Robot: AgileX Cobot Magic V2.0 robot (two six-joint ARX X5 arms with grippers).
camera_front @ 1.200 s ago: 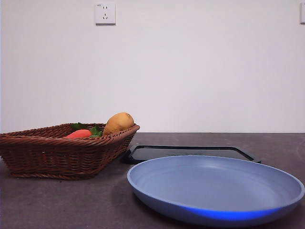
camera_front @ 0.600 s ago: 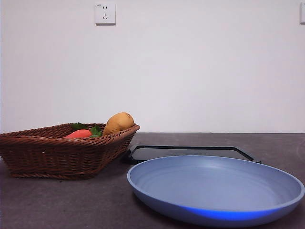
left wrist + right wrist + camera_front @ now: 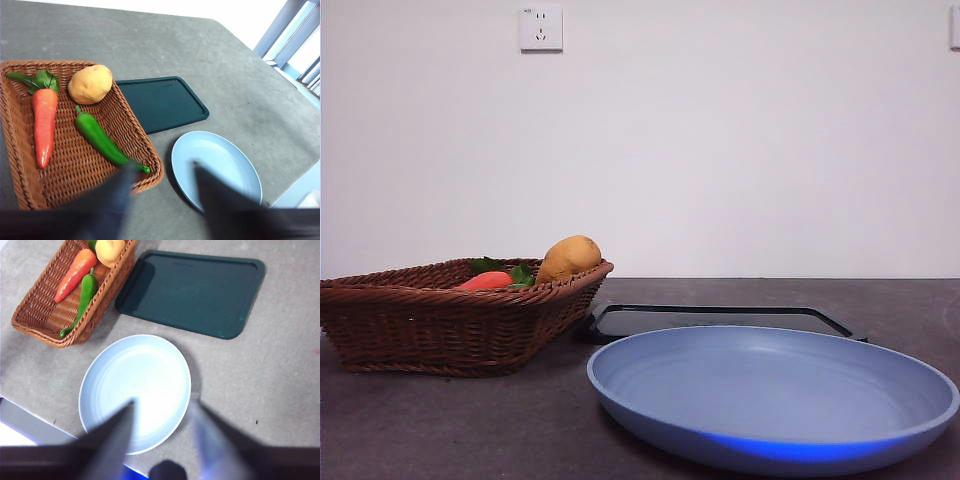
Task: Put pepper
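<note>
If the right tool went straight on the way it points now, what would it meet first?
Most likely the blue plate: the right tool, open, hangs above it and points down at its bare surface, nothing between. Depth is unclear.

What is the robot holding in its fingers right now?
Nothing. Both grippers, left and right, are open and hang high above the table. The pepper lies untouched in the basket with the carrot and potato.
</note>
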